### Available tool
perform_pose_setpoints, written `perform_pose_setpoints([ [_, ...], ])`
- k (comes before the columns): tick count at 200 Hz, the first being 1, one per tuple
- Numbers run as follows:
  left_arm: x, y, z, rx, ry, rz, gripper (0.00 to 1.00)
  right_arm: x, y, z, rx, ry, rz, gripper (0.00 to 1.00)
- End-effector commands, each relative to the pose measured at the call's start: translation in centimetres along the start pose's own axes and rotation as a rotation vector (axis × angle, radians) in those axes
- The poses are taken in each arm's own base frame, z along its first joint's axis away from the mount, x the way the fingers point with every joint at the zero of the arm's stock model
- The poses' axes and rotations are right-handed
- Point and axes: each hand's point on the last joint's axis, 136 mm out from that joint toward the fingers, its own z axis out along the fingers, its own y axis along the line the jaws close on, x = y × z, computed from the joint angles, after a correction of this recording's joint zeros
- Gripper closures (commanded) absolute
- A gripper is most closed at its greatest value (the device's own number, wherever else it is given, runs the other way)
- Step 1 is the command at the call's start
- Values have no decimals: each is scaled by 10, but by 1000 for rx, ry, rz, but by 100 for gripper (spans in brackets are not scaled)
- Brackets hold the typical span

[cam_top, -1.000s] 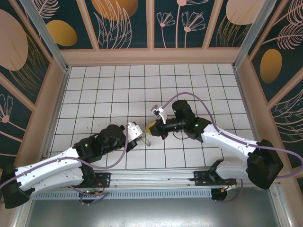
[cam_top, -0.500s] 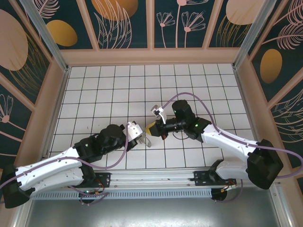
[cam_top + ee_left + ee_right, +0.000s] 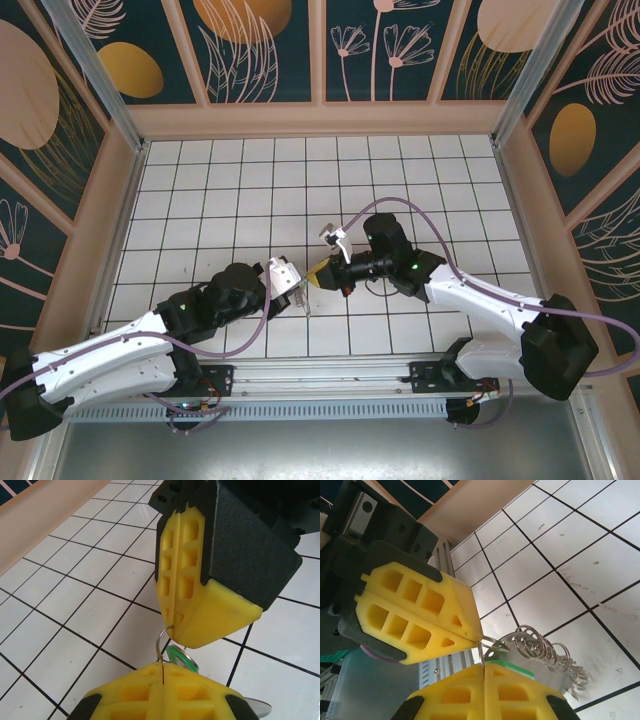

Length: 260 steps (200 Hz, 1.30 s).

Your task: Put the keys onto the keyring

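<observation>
Left hand (image 3: 162, 680) kept still; it and right hand (image 3: 174, 622) stay clamped on the keyring (image 3: 159, 642).

Fingers (image 3: 190, 580) yellow, casing (image 3: 240, 545) black. Key (image 3: 180, 656) bright green. Keyring (image 3: 547, 677) pale grey, coils (image 3: 540, 647) silvery. Table (image 3: 60, 605) white, black grid lines.

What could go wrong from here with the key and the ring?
Both the left gripper and right gripper are shut on the same thin keyring; any opposing pull may bend it or make it slip. The green key sits between the two grippers and might drop to the tiled table.
</observation>
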Motion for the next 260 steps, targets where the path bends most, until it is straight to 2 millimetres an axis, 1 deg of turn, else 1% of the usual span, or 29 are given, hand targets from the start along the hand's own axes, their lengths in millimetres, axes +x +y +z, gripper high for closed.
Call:
perform_pose_setpoints([
  [1, -29, 2, -8, -2, -97, 8, 100, -10, 2, -2, -17, -40, -5, 100],
  [44, -31, 2, -11, 4, -108, 8, 100, -7, -2, -2, -15, -33, 17, 100],
  [113, -30, 2, -9, 0, -102, 9, 100, -3, 0, -2, -20, -20, 17, 100],
  [164, -28, 2, -8, -2, -95, 10, 100, -5, 9, -3, -56, -25, 1, 100],
  [182, -28, 2, -8, -3, -96, 11, 100, -3, 12, -1, -75, -15, 7, 100],
  [213, -29, 2, -9, 1, -101, 8, 100, 2, 7, 2, -59, -2, 18, 100],
  [260, -30, 1, -10, 8, -106, 10, 100, -2, 1, 3, -30, -4, 27, 100],
])
